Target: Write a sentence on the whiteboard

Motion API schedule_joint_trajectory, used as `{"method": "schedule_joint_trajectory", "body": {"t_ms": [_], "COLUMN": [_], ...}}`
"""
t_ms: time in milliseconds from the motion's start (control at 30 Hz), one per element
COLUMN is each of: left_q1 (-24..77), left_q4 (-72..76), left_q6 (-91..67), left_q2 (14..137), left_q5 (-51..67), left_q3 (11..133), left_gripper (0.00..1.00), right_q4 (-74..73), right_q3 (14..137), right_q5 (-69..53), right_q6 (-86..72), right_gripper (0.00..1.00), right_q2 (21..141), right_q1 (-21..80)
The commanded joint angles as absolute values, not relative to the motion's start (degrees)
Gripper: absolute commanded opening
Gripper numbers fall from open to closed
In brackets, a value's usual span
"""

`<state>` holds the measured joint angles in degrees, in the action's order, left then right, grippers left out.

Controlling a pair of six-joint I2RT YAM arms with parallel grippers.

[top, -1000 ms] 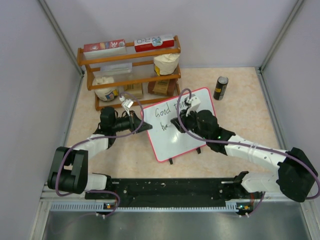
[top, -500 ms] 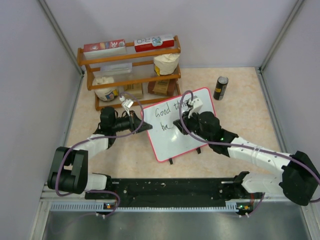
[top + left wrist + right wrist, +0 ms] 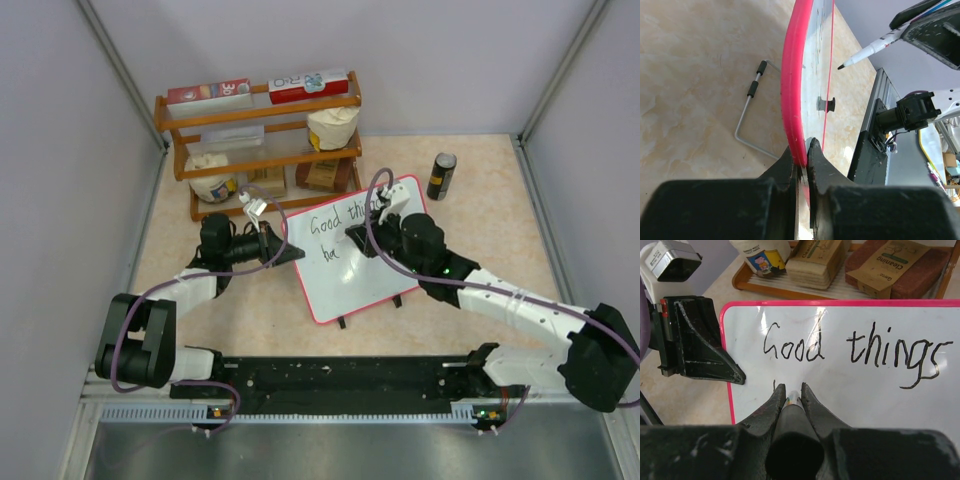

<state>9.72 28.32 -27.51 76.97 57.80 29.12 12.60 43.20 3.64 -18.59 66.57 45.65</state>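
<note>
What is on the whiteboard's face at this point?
Black handwriting reads "Good things" across the whiteboard. A second line starts below; the right gripper and its marker cover most of it in the wrist view.

Pale walls (image 3: 450,60) surround a beige tabletop (image 3: 490,215) and wooden rack (image 3: 260,113).

Your top view looks down from high at the near side over the whole bench (image 3: 490,220). Both wrist views sit close and share the whiteboard (image 3: 360,280) with it: the left sees it edge-on, the right faces its front.
</note>
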Motion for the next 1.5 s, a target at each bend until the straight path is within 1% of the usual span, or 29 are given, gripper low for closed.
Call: {"method": "schedule_joint_trajectory", "body": {"t_ms": [0, 700, 1067, 1467], "left_q1": [11.78, 11.78, 11.78, 11.78], "left_q4": [22.85, 22.85, 22.85, 22.85], "left_q6": [-13.89, -13.89, -13.89, -13.89], "left_q2": [77.96, 77.96, 78.05, 78.05], "left_q5": [56.34, 56.43, 56.43, 56.51], "left_q3": [25.93, 25.93, 26.02, 26.02], "left_gripper": [0.0, 0.0, 0.0, 0.0], "right_q4": [14.5, 13.71, 12.66, 11.87], "right_q3": [45.7, 39.46, 35.86, 34.81], "right_q5": [3.96, 3.43, 2.46, 1.67], "right_q6": [-18.37, -18.46, -18.54, -18.46], "right_gripper": [0.0, 0.0, 0.0, 0.0], "right_q2": [68.2, 69.08, 66.89, 64.95], "right_q1": [45.0, 45.09, 45.0, 45.0]}}
